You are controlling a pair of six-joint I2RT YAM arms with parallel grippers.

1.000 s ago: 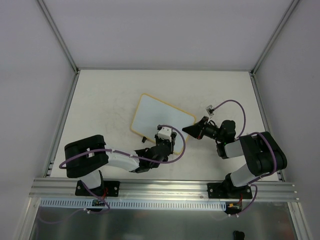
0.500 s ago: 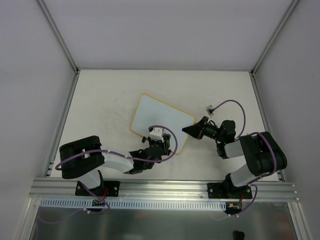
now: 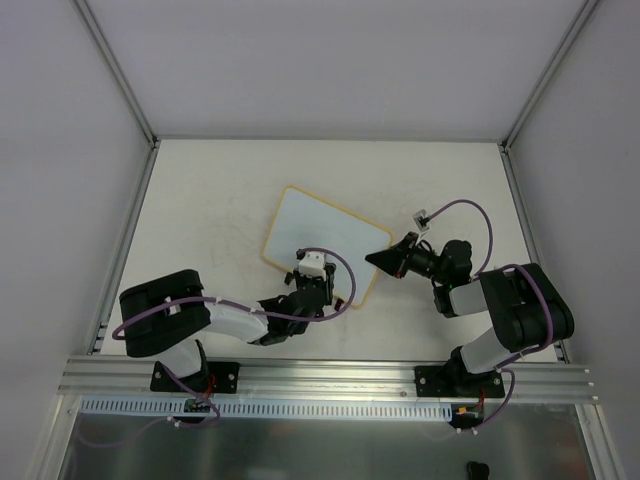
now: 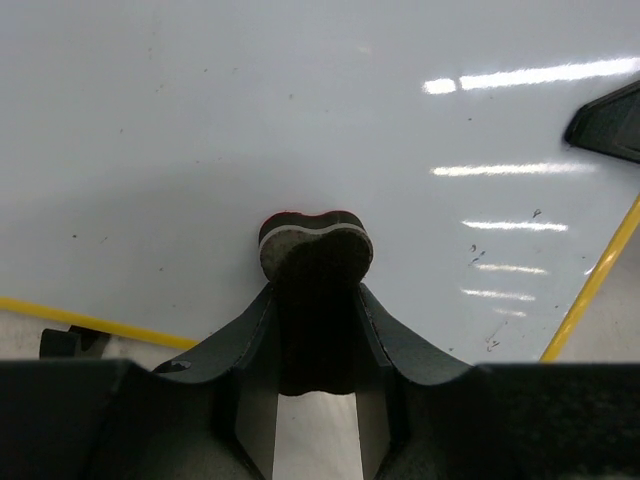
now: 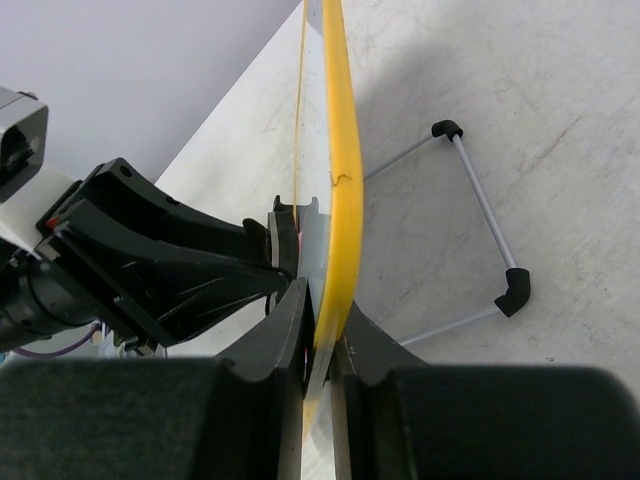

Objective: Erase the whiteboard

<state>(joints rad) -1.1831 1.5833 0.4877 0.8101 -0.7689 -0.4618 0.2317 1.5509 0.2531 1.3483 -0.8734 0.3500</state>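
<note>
**Whiteboard.** The whiteboard (image 3: 320, 238) lies at the middle of the table (image 3: 200, 200), turned at an angle, one corner pointing toward the right arm. Its position matches the frame one second earlier. In the left wrist view, most of the white surface is blank. A few small dark specks (image 4: 480, 256) show close to the yellow frame (image 4: 600, 275) on the right.

**Left gripper.** The left gripper (image 4: 316, 300) is closed on the black eraser (image 4: 316, 245), gripping it by its narrow waist. The eraser's face rests against the board surface. In the top view, the wrist now sits further left along the board's near edge than it did one second ago. Over the last half second the shift is slight.

**Right gripper.** The right gripper (image 5: 318, 330) is clamped narrowly on the board's yellow edge (image 5: 340, 150) at the right-hand corner. Its position is unchanged from the earlier frames. Beyond the edge, the thin wire stand (image 5: 480, 215) with black ends lies on the table.
</note>
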